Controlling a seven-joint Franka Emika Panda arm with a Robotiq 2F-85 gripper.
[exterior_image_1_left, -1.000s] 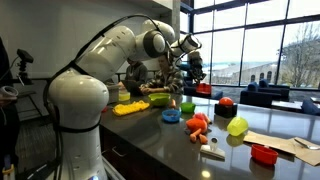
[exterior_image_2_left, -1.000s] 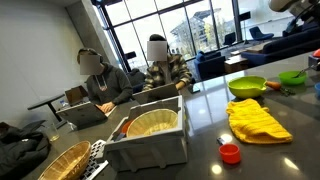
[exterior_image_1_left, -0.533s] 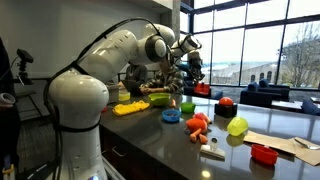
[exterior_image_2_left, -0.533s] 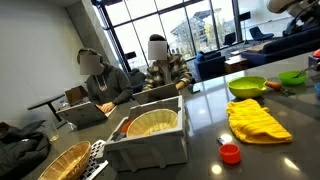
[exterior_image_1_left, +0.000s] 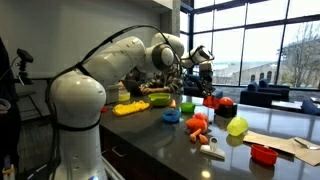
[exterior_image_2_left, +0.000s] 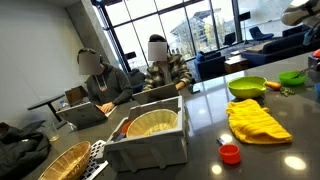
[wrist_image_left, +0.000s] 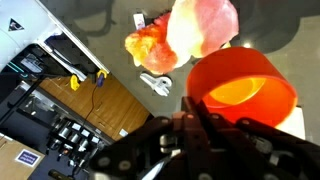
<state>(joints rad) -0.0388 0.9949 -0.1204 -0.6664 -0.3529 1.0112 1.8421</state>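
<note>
Pincer (exterior_image_1_left: 207, 89) sits above the far middle of the table (exterior_image_1_left: 160, 142), jaws drawn narrow onto the rim of a red cup (wrist_image_left: 240, 90). In the wrist view an orange-pink soft toy (wrist_image_left: 195, 35) lies just beside the cup. A yellow-green object sits to the right of the cup, and a yellow cloth (exterior_image_1_left: 130, 107) lies at the left edge. Bare tabletop opens toward the near edge.

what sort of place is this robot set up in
Probably an office or campus common area: tall glass windows, two people seated in the background, and a long dark counter.
</note>
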